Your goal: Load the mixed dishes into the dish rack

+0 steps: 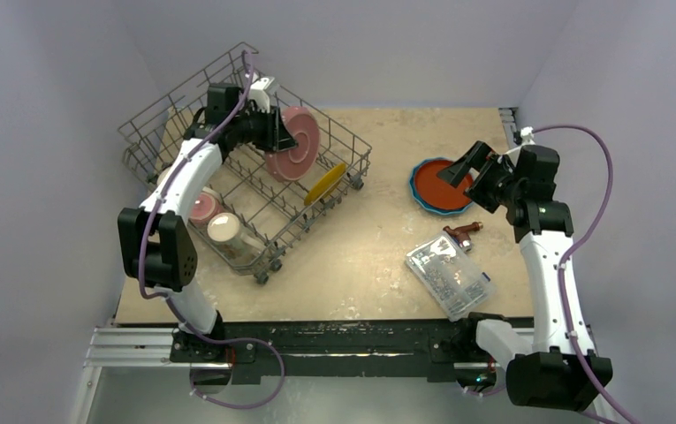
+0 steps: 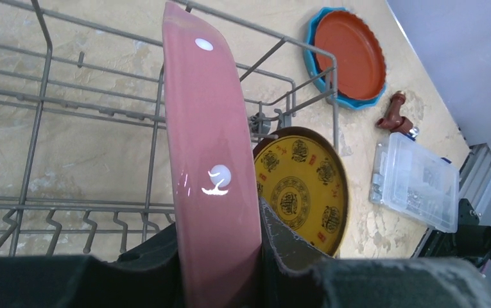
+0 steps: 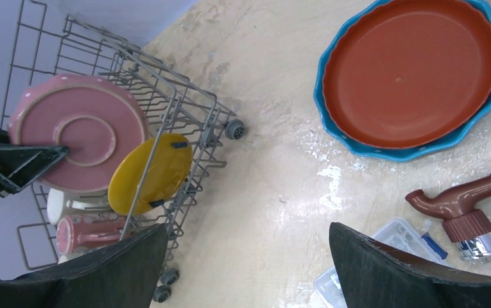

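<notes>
The grey wire dish rack point(image 1: 153, 119) stands at the left. My left gripper point(image 1: 274, 132) is shut on the rim of the pink dotted plate point(image 1: 295, 143), holding it on edge over the rack; the plate point(image 2: 210, 167) fills the left wrist view between the fingers. The small yellow plate point(image 1: 325, 183) stands on edge at the rack's right side. A pink mug point(image 1: 201, 208) and a cream mug point(image 1: 226, 230) lie in the rack. The red-orange plate point(image 1: 443, 185) sits in the blue plate point(image 1: 416, 184) on the table. My right gripper point(image 1: 459, 168) is open and empty above them.
A clear plastic box point(image 1: 449, 276) of small metal parts lies at the near right. A small reddish-brown object point(image 1: 463, 232) lies between the box and the stacked plates. Grey walls close in the left, back and right sides.
</notes>
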You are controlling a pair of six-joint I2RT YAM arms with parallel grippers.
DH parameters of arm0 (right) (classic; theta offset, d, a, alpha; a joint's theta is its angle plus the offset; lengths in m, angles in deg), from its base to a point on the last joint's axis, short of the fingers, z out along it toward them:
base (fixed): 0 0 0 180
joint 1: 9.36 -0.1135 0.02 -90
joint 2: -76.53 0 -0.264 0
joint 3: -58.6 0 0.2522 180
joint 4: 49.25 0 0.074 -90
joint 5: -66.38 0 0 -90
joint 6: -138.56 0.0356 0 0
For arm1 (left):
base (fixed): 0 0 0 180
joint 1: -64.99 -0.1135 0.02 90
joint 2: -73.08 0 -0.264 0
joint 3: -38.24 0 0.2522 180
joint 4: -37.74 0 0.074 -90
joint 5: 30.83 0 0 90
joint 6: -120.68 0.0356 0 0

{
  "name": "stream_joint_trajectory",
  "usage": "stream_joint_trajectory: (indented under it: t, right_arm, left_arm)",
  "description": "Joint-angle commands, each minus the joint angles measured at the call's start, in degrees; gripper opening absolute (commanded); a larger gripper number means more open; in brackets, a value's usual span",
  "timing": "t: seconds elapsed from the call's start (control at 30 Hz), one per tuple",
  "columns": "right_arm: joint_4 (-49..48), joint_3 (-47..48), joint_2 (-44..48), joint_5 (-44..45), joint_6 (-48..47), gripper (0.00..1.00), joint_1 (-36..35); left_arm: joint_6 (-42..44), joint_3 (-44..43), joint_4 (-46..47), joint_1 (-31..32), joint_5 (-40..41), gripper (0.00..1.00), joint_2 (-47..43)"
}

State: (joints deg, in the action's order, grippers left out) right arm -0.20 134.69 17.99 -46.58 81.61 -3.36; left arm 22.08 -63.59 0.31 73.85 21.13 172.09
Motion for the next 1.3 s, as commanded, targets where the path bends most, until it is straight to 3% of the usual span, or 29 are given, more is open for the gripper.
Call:
stream_joint_trajectory:
  t: [0.0, 0.2, 0.8, 1.27]
  right_arm:
    - [-0.63, 2.18, -0.28, 2.34, 0.06, 0.99, -0.19]
    - [0.01, 3.02, -0.89, 3.15, 0.85, 0.99, -0.13]
    - [0.36, 2.32, -2.62, 4.92, 3.48, 0.99, -0.85]
    - [-0.66, 2.30, -3.05, 3.67, 3.41, 0.99, -1.60]
  left_arm:
    - [-2.17, -7.72, 6.80, 0.36, -9.87, 0.00, -4.59]
    - [-2.15, -11.22, 3.90, 0.64, -11.17, 0.00, -1.93]
    - [16.46, -26.77, -19.94, 0.55, -12.43, 0.00, 9.44]
    - [18.01, -22.28, -18.45, 0.80, -12.49, 0.00, 8.42]
